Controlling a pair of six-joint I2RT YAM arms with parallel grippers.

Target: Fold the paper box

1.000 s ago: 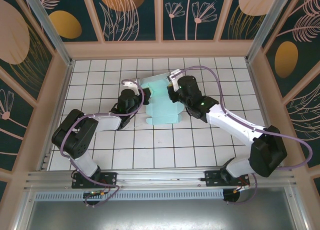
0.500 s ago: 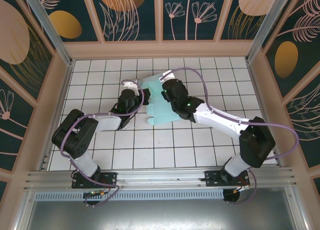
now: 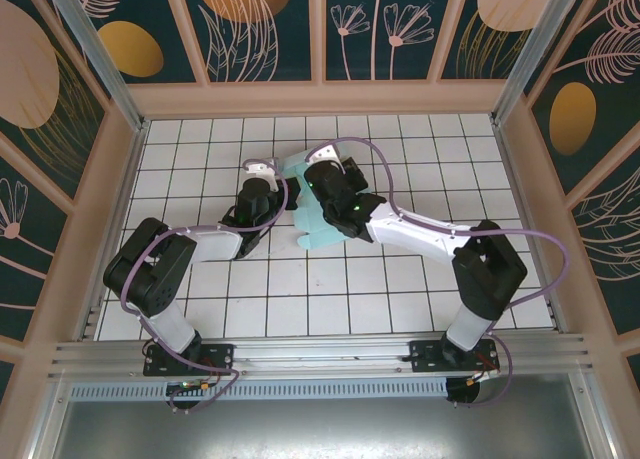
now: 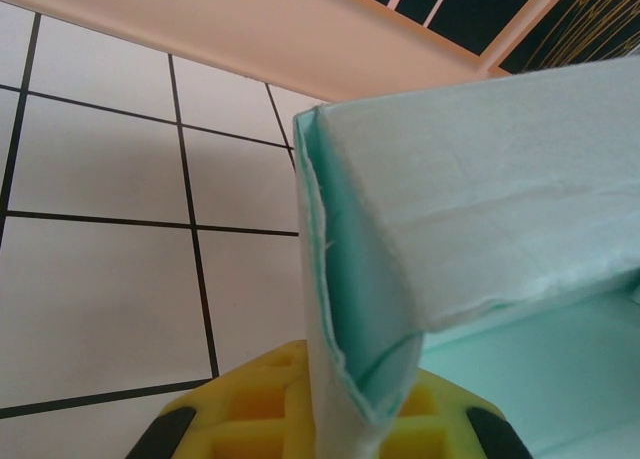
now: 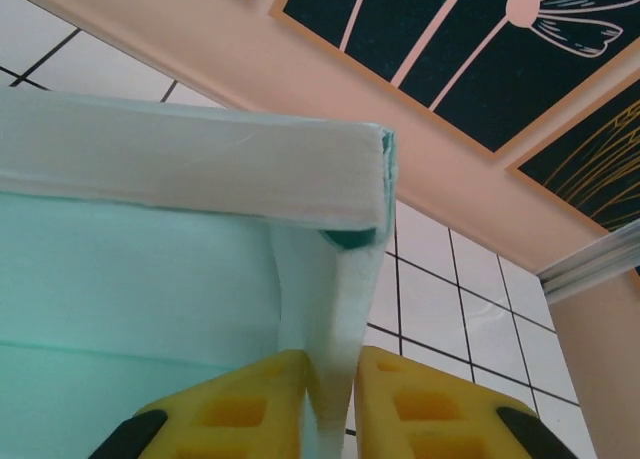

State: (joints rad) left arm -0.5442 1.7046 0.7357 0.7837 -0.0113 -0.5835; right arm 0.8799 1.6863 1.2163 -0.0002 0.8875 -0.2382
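We pinch the paper box (image 4: 480,159) mid-frame with left gripper (image 4: 345,419) and right gripper (image 5: 330,389).
Fingers narrow on upright walls; we should square the corners gently.

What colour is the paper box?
The box is pale mint, clearest in the left wrist view.

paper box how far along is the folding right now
Partly done. The pale mint-aqua paper card box already has a long wall standing upright, a corner creased at each end. In hand: left jaws and right jaws each pinch a side wall at those corners. Left: a flap on its near side seems flat on the white tiled table, so remaining sides look unraised.
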